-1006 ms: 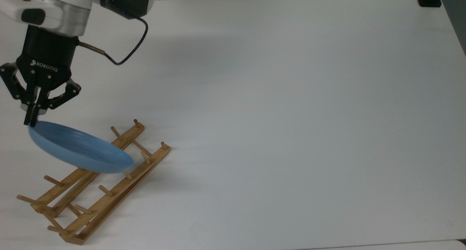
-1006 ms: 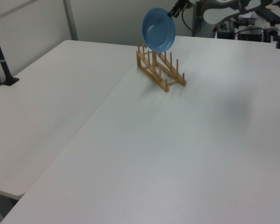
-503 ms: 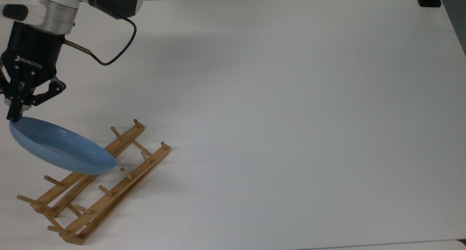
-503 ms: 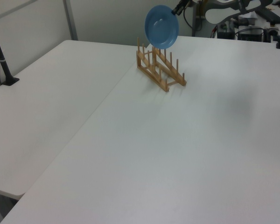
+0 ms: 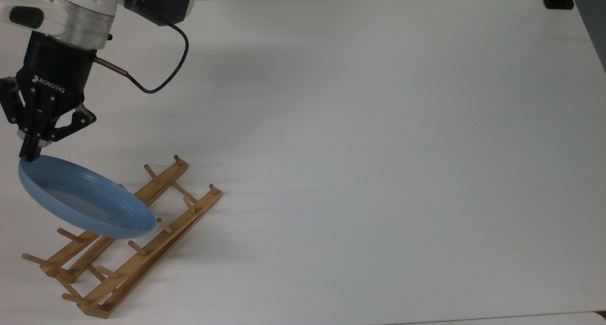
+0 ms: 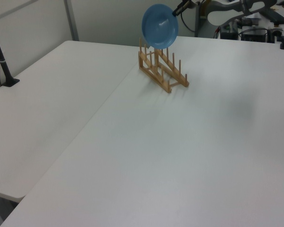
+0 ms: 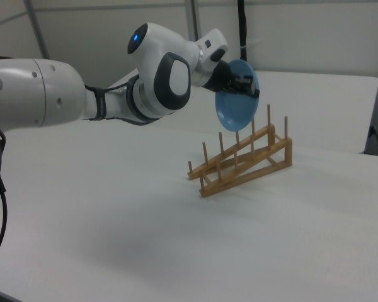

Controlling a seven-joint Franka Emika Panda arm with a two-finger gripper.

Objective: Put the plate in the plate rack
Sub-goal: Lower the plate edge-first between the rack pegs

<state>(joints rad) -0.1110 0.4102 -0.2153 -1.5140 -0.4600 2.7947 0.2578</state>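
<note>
Half the job looks done, as far as can be judged: the plate (image 5: 85, 199) is off the bench (image 5: 378, 149) and in the air, pinched at its rim by the hand (image 5: 29, 154), whose fingers are closed tight on the edge at the top view's upper left of the plate. It hangs tilted, nearly on edge in the left view (image 6: 160, 26) and the right view (image 7: 236, 104), above the higher end of the plate rack (image 5: 128, 235). In the right view its lower rim sits level with the tips of the tallest pegs, but whether it touches them cannot be told. No part of the plate is yet down between the pegs or resting on the rails. What remains, by my reading, is lining the plate's edge up with a gap between two peg pairs, lowering it until the rails carry it, then opening the hand and drawing clear without knocking the rack, which stands loose on the bench.
</note>
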